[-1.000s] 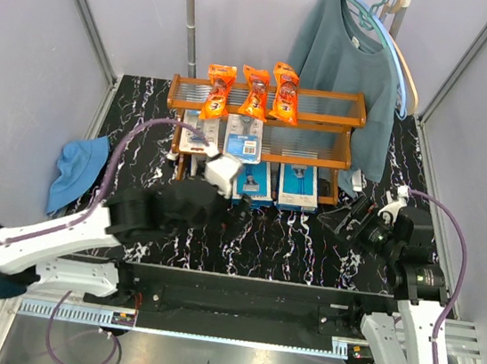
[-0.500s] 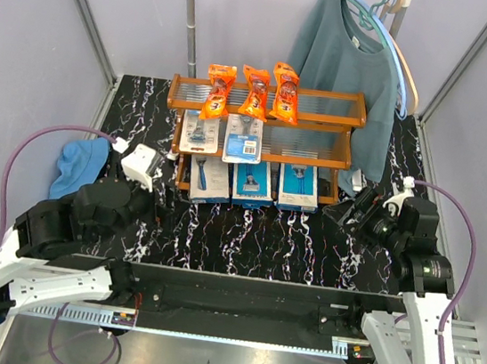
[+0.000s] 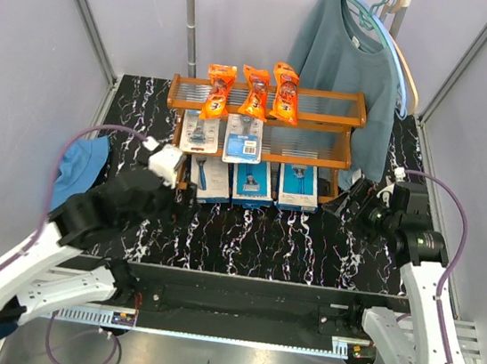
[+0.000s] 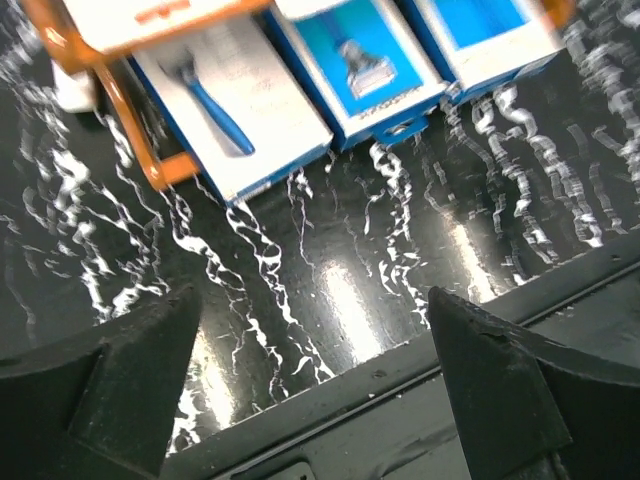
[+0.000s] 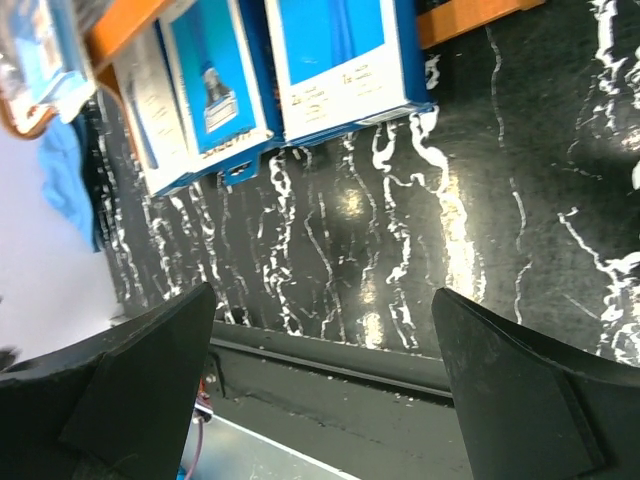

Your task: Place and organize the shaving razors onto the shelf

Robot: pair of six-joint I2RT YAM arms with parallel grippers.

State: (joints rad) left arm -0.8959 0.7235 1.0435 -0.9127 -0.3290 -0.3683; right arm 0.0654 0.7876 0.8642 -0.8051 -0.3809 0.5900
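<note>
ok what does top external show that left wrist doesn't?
Top external only: three orange razor bags on the top tier of the orange-brown wooden shelf, teal sweater, blue cloth. Left wrist only: left hand open, nothing between its fingers. Both: three flat blue razor boxes on the bottom tier, black marbled table.

L gripper [image 4: 315, 390] backed off shelf [image 3: 269, 89], leftward; R gripper [image 5: 325, 390] edged nearer it.
</note>
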